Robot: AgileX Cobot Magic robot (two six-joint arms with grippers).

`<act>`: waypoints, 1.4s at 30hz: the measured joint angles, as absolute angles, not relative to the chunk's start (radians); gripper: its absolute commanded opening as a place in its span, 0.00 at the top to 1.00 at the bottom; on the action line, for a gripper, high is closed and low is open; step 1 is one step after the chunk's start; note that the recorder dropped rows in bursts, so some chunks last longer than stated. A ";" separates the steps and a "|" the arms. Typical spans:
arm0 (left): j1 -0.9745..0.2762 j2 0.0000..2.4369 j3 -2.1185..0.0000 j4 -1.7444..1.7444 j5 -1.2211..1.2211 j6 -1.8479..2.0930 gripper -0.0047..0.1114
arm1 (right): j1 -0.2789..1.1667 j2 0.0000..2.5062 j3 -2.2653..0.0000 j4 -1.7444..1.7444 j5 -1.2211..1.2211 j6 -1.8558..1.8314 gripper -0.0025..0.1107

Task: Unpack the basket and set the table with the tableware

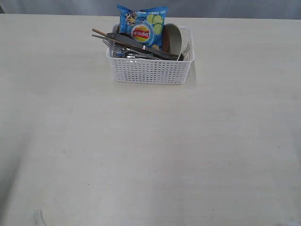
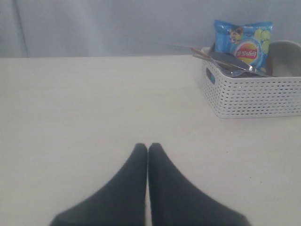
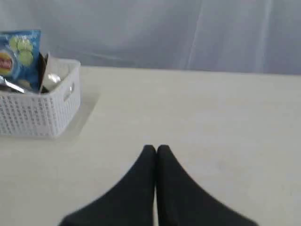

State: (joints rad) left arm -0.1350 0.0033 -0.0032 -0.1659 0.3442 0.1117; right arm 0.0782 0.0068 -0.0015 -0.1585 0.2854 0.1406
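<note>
Nearest are two pairs of black fingers. The left fingers (image 2: 136,165) are pressed tip to tip with only a hairline seam between them and hold nothing. The right fingers (image 3: 146,165) are closed the same way and are just as empty. Both pairs hover well above one pale cream counter (image 1: 150,155) with a faint grain. Ahead of both pairs and well apart from them stands the one basket (image 1: 150,71), off toward the other arm's side from each pair, so it lies between the two lines of reach. It is white plastic and rectangular, its walls are pierced with a fine grid of small holes, and a cut-out handle slot shows in each end wall. Two thin wooden chopsticks (image 1: 100,32) stick out side by side over the rim at the end nearer the left fingers. One long dark utensil (image 1: 141,45) lies slanted across the load beside them. Some steel cutlery (image 1: 115,48) lies under these, too jumbled to count. At the end nearer the right fingers one pale off-white bowl (image 1: 175,40) stands tilted on its edge against the wall. At the back of the basket one blue chips bag (image 1: 141,26) stands upright, rising above the rim. Beyond the counter hangs a grey curtain (image 2: 94,23).
</note>
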 measured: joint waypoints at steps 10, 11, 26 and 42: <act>-0.135 0.003 -0.003 -0.166 0.344 0.112 0.96 | 0.078 0.007 -0.002 -0.165 -0.127 0.141 0.97; -0.135 0.003 -0.003 -0.166 0.344 0.112 0.96 | 0.078 0.007 -0.002 -0.165 -0.151 0.141 0.97; -0.135 0.003 -0.003 -0.166 0.344 0.112 0.96 | 0.078 0.337 -0.389 -0.155 -0.036 0.267 0.97; -0.135 0.003 -0.003 -0.166 0.344 0.112 0.96 | 0.495 1.516 -1.086 -0.155 0.870 -0.038 0.97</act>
State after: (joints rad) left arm -0.1350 0.0033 -0.0032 -0.1659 0.3442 0.1117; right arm 0.4951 1.5165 -1.0858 -0.1545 0.8695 -0.0382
